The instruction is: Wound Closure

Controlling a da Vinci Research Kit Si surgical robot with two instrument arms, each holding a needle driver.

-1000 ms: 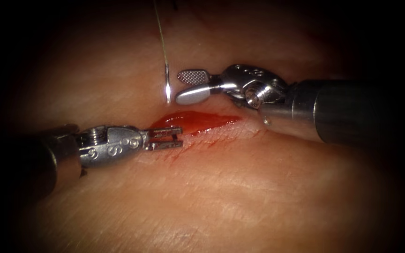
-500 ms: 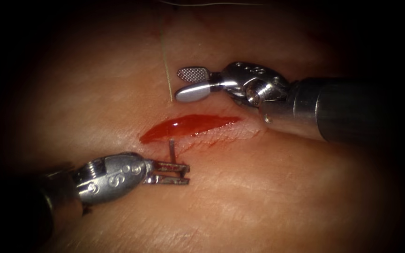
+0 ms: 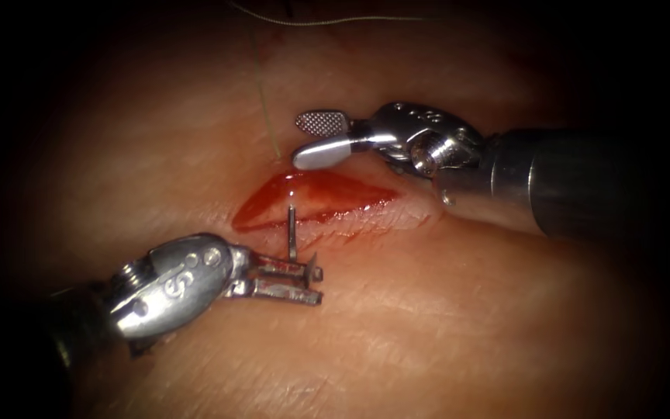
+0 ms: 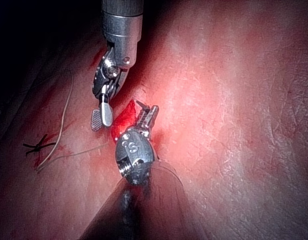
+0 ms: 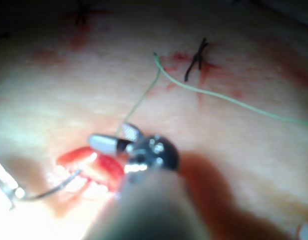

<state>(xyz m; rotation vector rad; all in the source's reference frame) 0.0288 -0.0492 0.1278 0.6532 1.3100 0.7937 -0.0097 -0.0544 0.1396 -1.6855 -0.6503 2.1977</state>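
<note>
A: Filling most of the endoscope view is the tissue point(image 3: 443, 326), and across its middle runs the cut point(image 3: 312, 203), wet with red fluid point(image 3: 327, 194).

B: And the two tools?

A: The right end effector point(image 3: 321, 138) sits just above the cut on its far side, jaws spread apart, holding nothing. The left end effector point(image 3: 300, 281) lies on the near side, just below the cut, jaws closed on the needle point(image 3: 291, 233) near one end of its curve.

B: Where does the needle go?

A: From the jaws it rises toward the cut, and its upper end passes over the near edge into the red inside. In the right wrist view the needle point(image 5: 61, 186) curves out of the cut toward the left tool.

B: Thread?

A: A pale thread point(image 3: 264, 101) comes down the tissue to the cut's far edge, beside the right end effector. A dark knotted stitch point(image 4: 38, 146) sits well off from the cut.
</note>
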